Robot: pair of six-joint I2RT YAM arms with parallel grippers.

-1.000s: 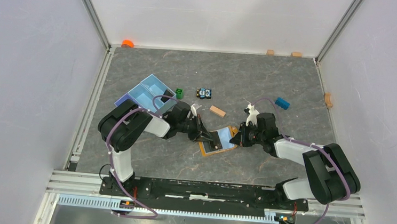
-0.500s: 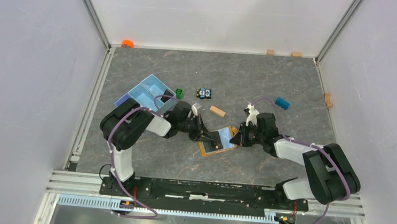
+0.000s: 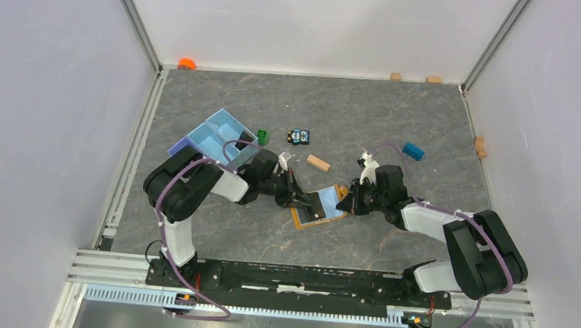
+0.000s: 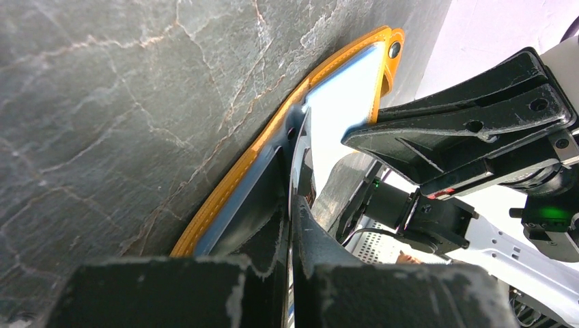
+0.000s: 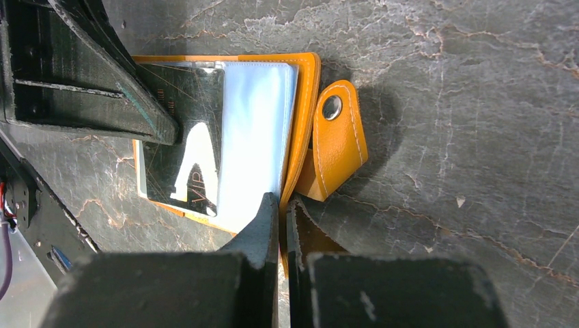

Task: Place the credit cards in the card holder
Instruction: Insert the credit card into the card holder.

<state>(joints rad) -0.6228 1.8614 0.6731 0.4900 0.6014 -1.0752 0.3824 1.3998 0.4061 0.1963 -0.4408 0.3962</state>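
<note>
— Where's the card holder [image 3: 321, 210]?

— Lying open on the table [image 3: 400, 126], towards the near side, between the two arms. Its orange strap [image 5: 336, 140], with the snap on it, sticks out at one side.

— And the right hand [image 5: 281, 203]?

— Its fingers are pinched almost together over the holder's orange rim. One tip is on the pale inside and the other on the outer side, clamping that edge.

— The left hand [image 4: 293, 184]?

— Drawn nearly closed too, low over the opposite end of the holder. A thin edge runs between its fingers. That appears to be the dark credit card [image 5: 179, 147], which lies across the holder's inside.

— Any light blue card?

— There's a pale blue panel [image 5: 252, 137] just beside the dark card. Whether it's a card or a pocket, I cannot tell.
</note>
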